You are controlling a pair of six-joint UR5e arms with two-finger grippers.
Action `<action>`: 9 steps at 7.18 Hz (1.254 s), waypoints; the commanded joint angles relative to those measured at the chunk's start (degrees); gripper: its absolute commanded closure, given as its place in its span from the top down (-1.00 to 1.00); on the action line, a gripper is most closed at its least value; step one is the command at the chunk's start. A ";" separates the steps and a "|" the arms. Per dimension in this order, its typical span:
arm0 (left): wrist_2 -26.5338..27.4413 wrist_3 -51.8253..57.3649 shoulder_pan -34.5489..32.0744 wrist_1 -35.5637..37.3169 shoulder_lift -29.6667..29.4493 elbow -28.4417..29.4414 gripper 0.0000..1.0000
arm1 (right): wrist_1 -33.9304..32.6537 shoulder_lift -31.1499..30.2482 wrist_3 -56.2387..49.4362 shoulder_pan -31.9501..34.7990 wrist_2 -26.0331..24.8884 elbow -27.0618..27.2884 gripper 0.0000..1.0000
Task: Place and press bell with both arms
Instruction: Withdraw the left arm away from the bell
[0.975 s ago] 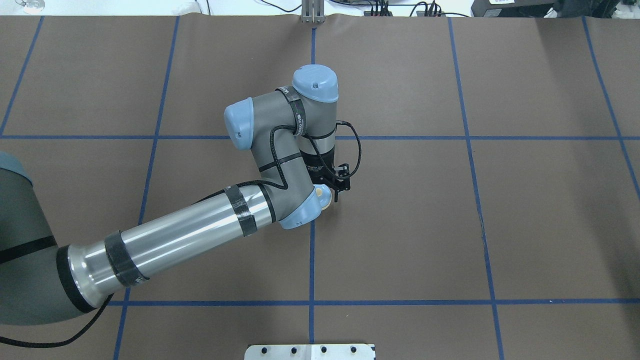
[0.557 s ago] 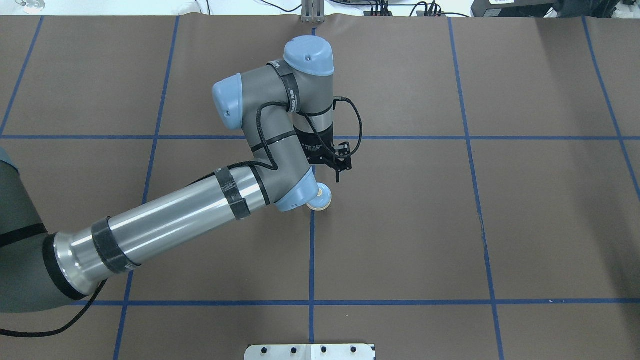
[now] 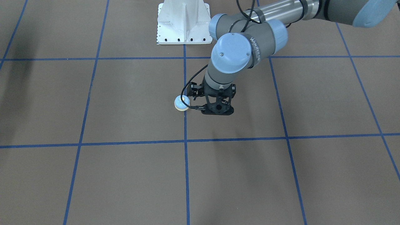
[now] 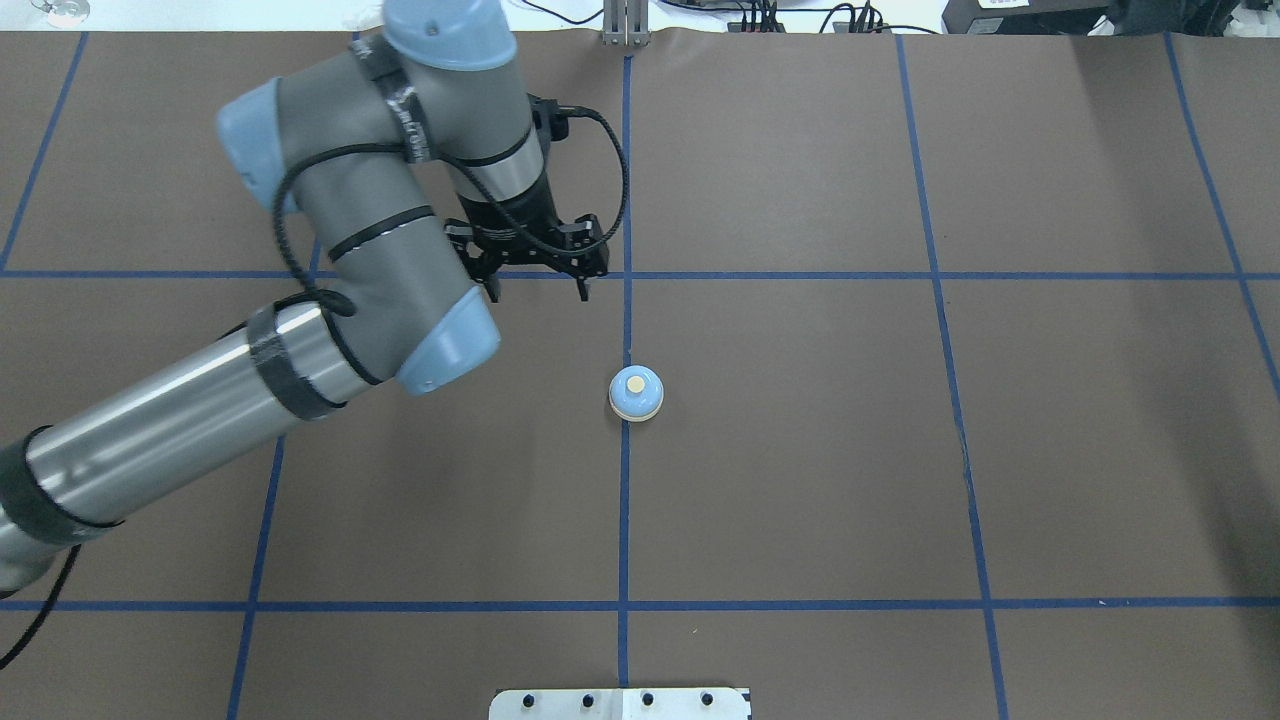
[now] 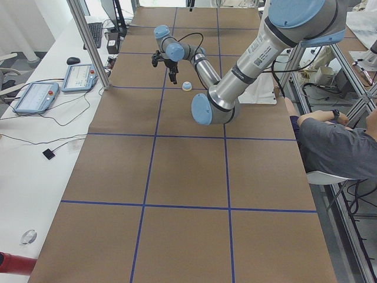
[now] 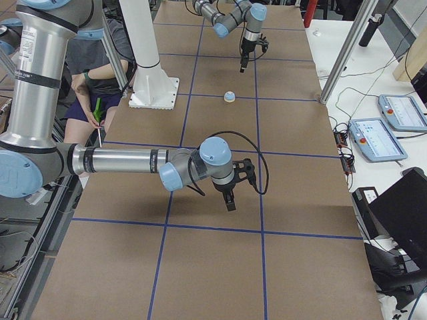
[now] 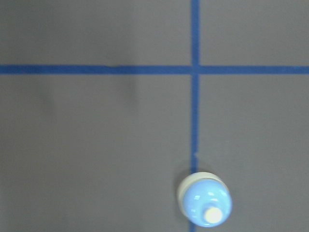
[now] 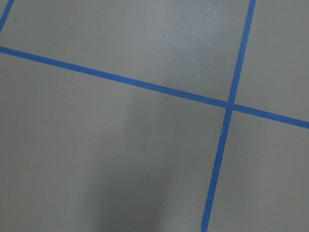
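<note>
Toward the robot from the left gripper, slightly to its right, the bell stands upright on a blue line, apart from the fingers. That gripper hangs spread wide, holding nothing. Well away from the bell, the right gripper hovers over the mat; it is spread wide.
</note>
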 commanded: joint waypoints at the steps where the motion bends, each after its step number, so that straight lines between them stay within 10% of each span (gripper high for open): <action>1: 1.26 15.13 -5.46 0.36 14.69 -12.54 0.99 | -0.68 1.02 2.00 0.00 0.29 0.17 1.00; 5: 3.29 51.93 -23.63 -2.28 38.62 -19.28 0.99 | -16.00 10.49 5.52 -1.14 2.49 5.50 1.00; 9: 2.85 61.73 -43.42 -1.75 52.17 -17.09 0.99 | -21.51 24.62 33.38 -15.42 -0.56 10.36 1.00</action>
